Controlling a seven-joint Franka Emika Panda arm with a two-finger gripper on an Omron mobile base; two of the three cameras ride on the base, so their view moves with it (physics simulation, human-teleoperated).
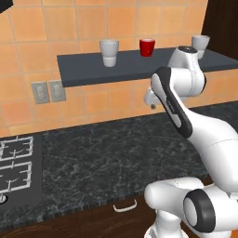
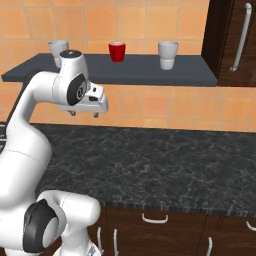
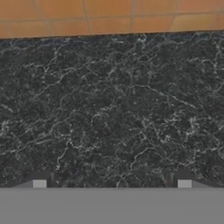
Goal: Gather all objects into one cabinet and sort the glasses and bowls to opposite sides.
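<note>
Three small glasses stand in a row on a flat dark grey ledge (image 2: 150, 75) against the tiled wall. A white cup (image 1: 109, 52) (image 2: 56, 48) is at the left, a glossy red cup (image 1: 147, 47) (image 2: 117, 51) in the middle, and another white cup (image 1: 200, 43) (image 2: 168, 55) at the right. The dark wood cabinet (image 2: 232, 40), with its door and silver bar handle (image 2: 242, 37) shut, hangs right of the ledge. My gripper (image 2: 85, 115) (image 3: 111, 183) hovers open under the ledge's left part, pointing down at the bare counter, and holds nothing. The bowls are out of view.
A black speckled counter (image 1: 116, 158) (image 2: 165, 160) runs below, with a gas stove (image 1: 14, 169) at its left end. Two wall outlets (image 1: 49, 91) sit below and left of the ledge. Drawer handles (image 2: 154, 218) line the counter front. My own arm hides part of the right cup in the left base view.
</note>
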